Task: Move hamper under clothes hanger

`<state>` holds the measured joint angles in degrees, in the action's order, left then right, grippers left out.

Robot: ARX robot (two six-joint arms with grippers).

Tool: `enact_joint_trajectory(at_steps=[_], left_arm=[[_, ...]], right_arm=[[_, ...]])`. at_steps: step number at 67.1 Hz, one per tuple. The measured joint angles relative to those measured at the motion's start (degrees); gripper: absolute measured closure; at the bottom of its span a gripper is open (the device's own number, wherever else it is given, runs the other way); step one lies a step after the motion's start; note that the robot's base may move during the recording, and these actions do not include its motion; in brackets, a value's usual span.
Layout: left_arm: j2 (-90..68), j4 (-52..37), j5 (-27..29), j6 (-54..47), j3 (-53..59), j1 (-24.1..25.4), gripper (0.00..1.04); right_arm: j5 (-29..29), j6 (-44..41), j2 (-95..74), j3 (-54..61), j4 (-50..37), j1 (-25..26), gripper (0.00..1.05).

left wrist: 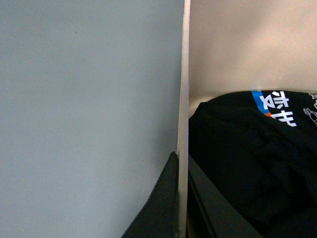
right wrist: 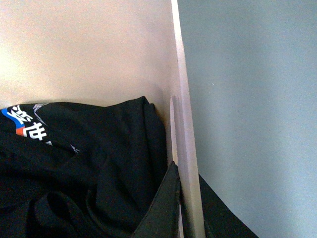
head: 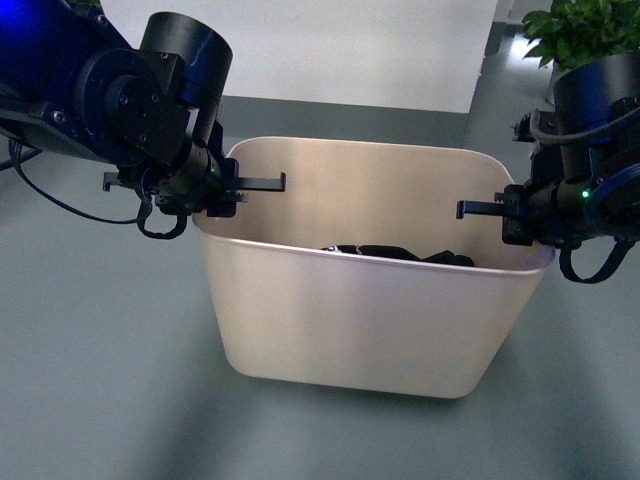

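The grey floor carries all things here. One white wall panel rises along its far edge. One hamper stands upright on the floor, in the middle between the two arms, well apart from that panel. Its long side faces the robot.

There are two grippers, one on each short side of the hamper. The left gripper sits on the left rim. In the left wrist view one dark finger lies against the outside of the wall and the other against the inside, so it is clenched on the hamper. The right gripper grasps the right rim in the same way, the wall pressed between its fingers.

One green plant stands at the far right corner, behind the right arm.

Inside the hamper lies black cloth with a blue, white and orange print. It covers the bottom; whether it is one piece or several cannot be told.
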<state>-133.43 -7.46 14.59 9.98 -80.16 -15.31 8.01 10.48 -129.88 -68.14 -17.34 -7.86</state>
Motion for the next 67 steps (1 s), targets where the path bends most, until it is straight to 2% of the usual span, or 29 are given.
enact_joint_trajectory(at_steps=[67], left_arm=[[-6.84, 0.39, 0.15, 0.96, -3.5, -0.33, 1.01]], right_arm=[[0.09, 0.09, -6.86, -2.93, -1.11, 0.44, 1.02]])
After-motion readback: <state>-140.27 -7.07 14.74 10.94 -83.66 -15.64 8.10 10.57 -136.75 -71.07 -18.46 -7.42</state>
